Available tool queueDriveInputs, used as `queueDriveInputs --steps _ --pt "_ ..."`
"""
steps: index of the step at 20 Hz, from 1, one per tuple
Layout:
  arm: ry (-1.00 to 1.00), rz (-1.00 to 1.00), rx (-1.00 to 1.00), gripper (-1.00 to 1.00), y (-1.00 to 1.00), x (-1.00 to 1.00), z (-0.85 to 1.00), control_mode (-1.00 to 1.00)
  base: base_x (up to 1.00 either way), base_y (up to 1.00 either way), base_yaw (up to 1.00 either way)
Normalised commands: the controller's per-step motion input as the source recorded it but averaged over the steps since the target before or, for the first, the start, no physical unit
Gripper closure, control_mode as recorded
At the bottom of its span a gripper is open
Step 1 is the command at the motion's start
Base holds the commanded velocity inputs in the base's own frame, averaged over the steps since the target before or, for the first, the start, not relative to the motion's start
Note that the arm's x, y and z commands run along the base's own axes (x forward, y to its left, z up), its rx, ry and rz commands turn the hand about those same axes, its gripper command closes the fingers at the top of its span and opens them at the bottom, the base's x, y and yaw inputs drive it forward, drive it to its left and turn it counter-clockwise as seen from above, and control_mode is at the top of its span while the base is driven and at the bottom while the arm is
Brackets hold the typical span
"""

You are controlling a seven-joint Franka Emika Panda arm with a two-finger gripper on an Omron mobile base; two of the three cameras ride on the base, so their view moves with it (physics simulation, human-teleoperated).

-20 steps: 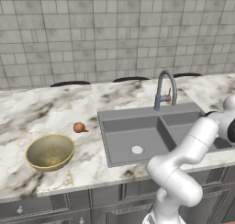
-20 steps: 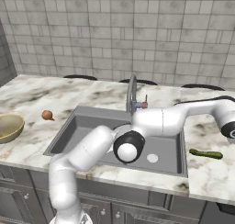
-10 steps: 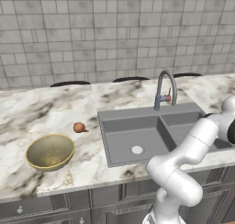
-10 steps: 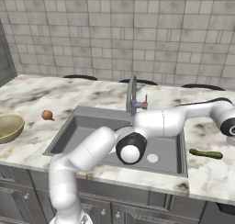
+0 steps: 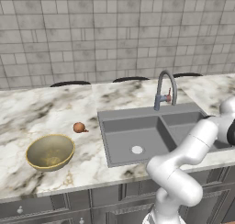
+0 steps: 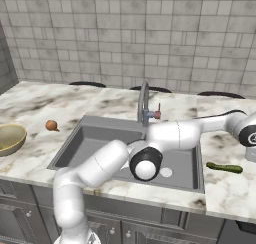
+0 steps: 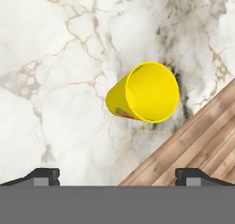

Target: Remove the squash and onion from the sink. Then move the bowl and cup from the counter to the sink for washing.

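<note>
In the left base view the white arm rises from the lower right of the frame, bends at a thick elbow in front of the sink (image 5: 137, 138) and reaches off toward the right edge; in the right base view it climbs from the lower left, folds over the right part of the basin and stretches across to the right edge of the frame, where its dark wrist joint sits above the marble surface (image 6: 227, 188). The hand view looks straight down on that marble: the end effector (image 7: 118, 175) is released, its two dark fingertips (image 7: 43, 175) standing far apart at the bottom corners of the frame with nothing between them. The yellow cup (image 7: 143, 92) stands above and between them in the middle of the frame, its open mouth facing the camera, close to the surface's edge with wooden floor beyond at the lower right. The squash (image 6: 224, 167) lies on the surface right of the sink. The onion (image 5: 79, 127) sits left of the sink, near the bowl (image 5: 50, 152) at the lower left. Compared with the earlier frames, the arm's pose has shifted slightly and every object looks unchanged.
</note>
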Motion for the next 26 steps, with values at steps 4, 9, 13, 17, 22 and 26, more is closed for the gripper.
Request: queueDriveInputs --steps 4,9,13,17,22,26 --pt "0.07 0.04 0.00 -1.00 -0.12 0.03 -0.06 -1.00 0.00 0.00 0.00" --pt "0.02 0.06 0.00 -1.00 -0.10 0.08 -0.02 -1.00 0.00 0.00 0.00" --pt "0.00 0.08 0.02 -1.00 -0.05 0.07 0.00 -1.00 0.00 0.00 0.00" --pt "0.00 0.08 0.04 -1.00 -0.08 0.07 0.00 -1.00 0.00 0.00 0.00" --pt "0.02 0.05 0.03 -1.00 -0.15 0.05 -0.01 -1.00 0.00 0.00 0.00" --pt "0.02 0.04 0.01 -1.00 -0.17 0.11 -0.02 -1.00 0.00 0.00 0.00"
